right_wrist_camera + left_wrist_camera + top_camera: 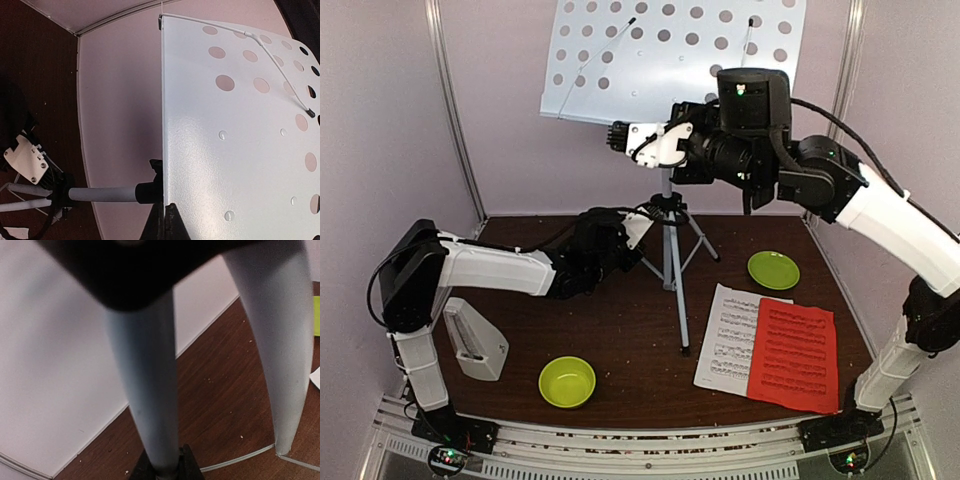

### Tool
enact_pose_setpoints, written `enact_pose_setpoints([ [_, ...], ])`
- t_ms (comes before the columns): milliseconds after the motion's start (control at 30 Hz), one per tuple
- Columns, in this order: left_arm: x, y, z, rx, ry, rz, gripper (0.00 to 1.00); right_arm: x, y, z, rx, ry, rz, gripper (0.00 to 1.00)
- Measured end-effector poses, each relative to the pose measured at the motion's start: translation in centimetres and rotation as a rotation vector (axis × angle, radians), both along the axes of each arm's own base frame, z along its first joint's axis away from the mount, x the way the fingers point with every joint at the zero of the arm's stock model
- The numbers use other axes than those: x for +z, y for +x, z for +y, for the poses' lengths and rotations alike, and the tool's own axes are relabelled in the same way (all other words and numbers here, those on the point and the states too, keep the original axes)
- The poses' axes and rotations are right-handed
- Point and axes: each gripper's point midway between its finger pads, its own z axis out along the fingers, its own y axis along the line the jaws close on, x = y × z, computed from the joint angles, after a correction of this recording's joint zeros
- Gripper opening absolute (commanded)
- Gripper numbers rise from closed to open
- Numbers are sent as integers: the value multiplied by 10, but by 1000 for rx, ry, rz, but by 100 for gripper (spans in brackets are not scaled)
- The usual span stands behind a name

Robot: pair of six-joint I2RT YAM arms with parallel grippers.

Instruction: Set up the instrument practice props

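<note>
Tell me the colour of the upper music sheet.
The red sheet, clearest in the top external view.

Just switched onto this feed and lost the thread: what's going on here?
Both arms are on the music stand, which stands upright at the back. The left gripper grips a lower tube; the right gripper is shut on the desk's edge. The red sheet, white sheet and metronome sit untouched on the table.

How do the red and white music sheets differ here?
The red sheet is coloured paper; the white sheet is plain. The red sheet lies on top, covering the white sheet's right part. The white sheet sits nearer the music stand's legs. Both lie flat on the table, printed with music.
</note>
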Motion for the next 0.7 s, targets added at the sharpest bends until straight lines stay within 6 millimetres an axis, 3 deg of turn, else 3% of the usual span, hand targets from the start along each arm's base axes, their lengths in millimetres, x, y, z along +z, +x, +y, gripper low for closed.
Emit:
enact_pose_setpoints([
  [100, -11, 4, 3, 32, 2, 3, 0, -14, -1, 10, 0, -28, -11, 0],
  [433, -14, 2, 18, 97, 5, -18, 0, -19, 4, 16, -22, 56, -69, 0],
  [600, -14, 0, 20, 100, 14, -12, 0, -18, 4, 17, -21, 100, -76, 30],
  [700, -16, 0, 20, 97, 22, -6, 0, -7, 0, 19, -6, 173, -80, 50],
])
